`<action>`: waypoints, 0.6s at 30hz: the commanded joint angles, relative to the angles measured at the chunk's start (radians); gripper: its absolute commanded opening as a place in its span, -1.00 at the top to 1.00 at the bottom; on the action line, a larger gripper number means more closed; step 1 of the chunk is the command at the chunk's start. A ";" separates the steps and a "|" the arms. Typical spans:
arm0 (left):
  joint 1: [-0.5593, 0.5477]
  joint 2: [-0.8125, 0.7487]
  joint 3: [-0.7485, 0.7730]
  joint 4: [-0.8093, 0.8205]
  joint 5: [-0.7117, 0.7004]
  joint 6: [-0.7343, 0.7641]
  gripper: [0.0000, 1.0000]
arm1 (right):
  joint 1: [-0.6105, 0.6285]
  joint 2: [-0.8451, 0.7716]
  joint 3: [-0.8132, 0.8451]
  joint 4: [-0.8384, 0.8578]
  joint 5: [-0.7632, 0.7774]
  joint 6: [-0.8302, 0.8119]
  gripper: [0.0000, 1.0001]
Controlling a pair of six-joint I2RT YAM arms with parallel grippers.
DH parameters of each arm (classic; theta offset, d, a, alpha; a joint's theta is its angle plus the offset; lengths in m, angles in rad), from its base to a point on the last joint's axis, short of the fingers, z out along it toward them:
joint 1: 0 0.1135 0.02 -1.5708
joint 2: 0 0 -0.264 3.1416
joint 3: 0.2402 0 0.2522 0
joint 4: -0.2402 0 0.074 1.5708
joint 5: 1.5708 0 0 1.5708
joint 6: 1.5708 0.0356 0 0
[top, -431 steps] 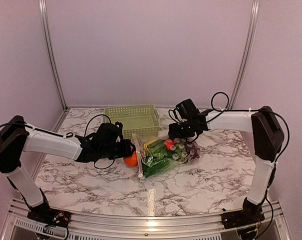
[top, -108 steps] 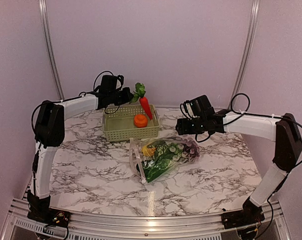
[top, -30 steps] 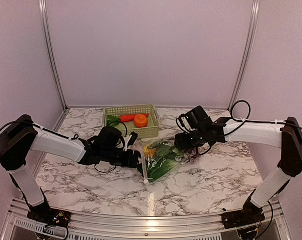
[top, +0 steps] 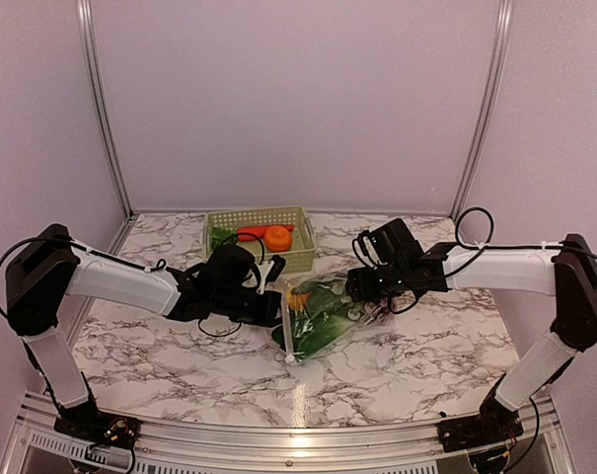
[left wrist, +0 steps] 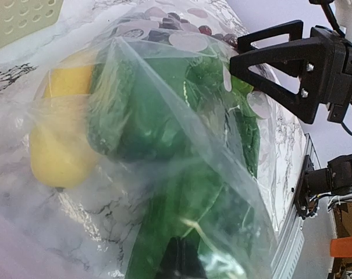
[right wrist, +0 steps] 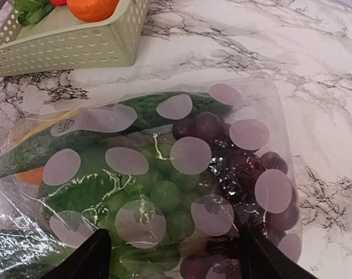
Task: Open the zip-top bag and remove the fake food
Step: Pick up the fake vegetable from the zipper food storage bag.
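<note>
The clear zip-top bag (top: pixel 323 314) lies in the middle of the marble table, still stuffed with fake food: a yellow piece (left wrist: pixel 59 145), green leafy pieces (left wrist: pixel 181 192), green grapes (right wrist: pixel 164 195) and purple grapes (right wrist: pixel 263 174). My left gripper (top: pixel 273 301) has reached into the bag's left mouth. In the left wrist view its fingertips (left wrist: pixel 184 261) are pressed together on the bag's thin plastic. My right gripper (top: pixel 362 291) hangs open over the bag's far end, one finger (right wrist: pixel 82 261) on each side of the grapes, holding nothing.
A pale green lattice basket (top: pixel 241 259) stands behind the bag; it holds an orange (top: pixel 276 237), a carrot (top: pixel 251 233) and a green leaf. Metal frame posts rise at the back corners. The right gripper's fingers (left wrist: pixel 269 64) show beyond the bag in the left wrist view.
The left gripper has pushed further right into the bag's mouth and its jaws have closed. The bag has shifted a little. The right gripper has stayed open over the grape end.
</note>
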 commanded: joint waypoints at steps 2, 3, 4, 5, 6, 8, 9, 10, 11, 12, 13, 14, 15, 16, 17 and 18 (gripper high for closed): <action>-0.004 -0.107 0.009 -0.080 -0.107 0.023 1.00 | -0.048 -0.014 -0.054 -0.009 0.000 0.028 -0.47; -0.005 -0.117 0.007 -0.082 -0.114 0.024 1.00 | -0.054 -0.015 -0.056 -0.006 -0.003 0.030 -0.47; -0.005 -0.125 0.004 -0.087 -0.125 0.026 1.00 | -0.058 -0.018 -0.064 -0.001 -0.005 0.031 -0.47; -0.003 -0.130 0.002 -0.093 -0.135 0.025 1.00 | -0.062 -0.019 -0.068 0.005 -0.008 0.031 -0.47; -0.002 -0.136 -0.001 -0.094 -0.141 0.026 1.00 | -0.066 -0.019 -0.070 0.009 -0.011 0.032 -0.47; -0.002 -0.142 -0.005 -0.102 -0.151 0.027 1.00 | -0.071 -0.023 -0.075 0.014 -0.012 0.035 -0.47; -0.002 -0.145 -0.007 -0.104 -0.153 0.028 1.00 | -0.073 -0.025 -0.077 0.017 -0.013 0.037 -0.47; -0.002 -0.146 -0.009 -0.104 -0.153 0.029 1.00 | -0.074 -0.026 -0.077 0.018 -0.013 0.037 -0.47; -0.001 -0.146 -0.009 -0.108 -0.153 0.029 1.00 | -0.074 -0.030 -0.077 0.019 -0.014 0.037 -0.47; -0.001 -0.145 -0.009 -0.110 -0.153 0.029 1.00 | -0.074 -0.032 -0.076 0.020 -0.016 0.036 -0.47; -0.001 -0.143 -0.011 -0.108 -0.152 0.030 1.00 | -0.074 -0.035 -0.073 0.018 -0.016 0.035 -0.47; -0.001 -0.139 -0.012 -0.109 -0.152 0.029 1.00 | -0.074 -0.040 -0.070 0.015 -0.018 0.027 -0.47; -0.001 -0.133 -0.012 -0.111 -0.157 0.032 1.00 | -0.072 -0.048 -0.063 0.010 -0.020 0.020 -0.47; -0.001 -0.125 -0.011 -0.115 -0.160 0.033 1.00 | -0.067 -0.059 -0.056 0.003 -0.015 0.015 -0.48; 0.000 -0.110 -0.008 -0.119 -0.162 0.034 1.00 | -0.063 -0.071 -0.049 -0.007 -0.006 0.013 -0.49; -0.001 -0.091 -0.006 -0.121 -0.160 0.033 1.00 | -0.062 -0.085 -0.044 -0.021 0.002 0.013 -0.53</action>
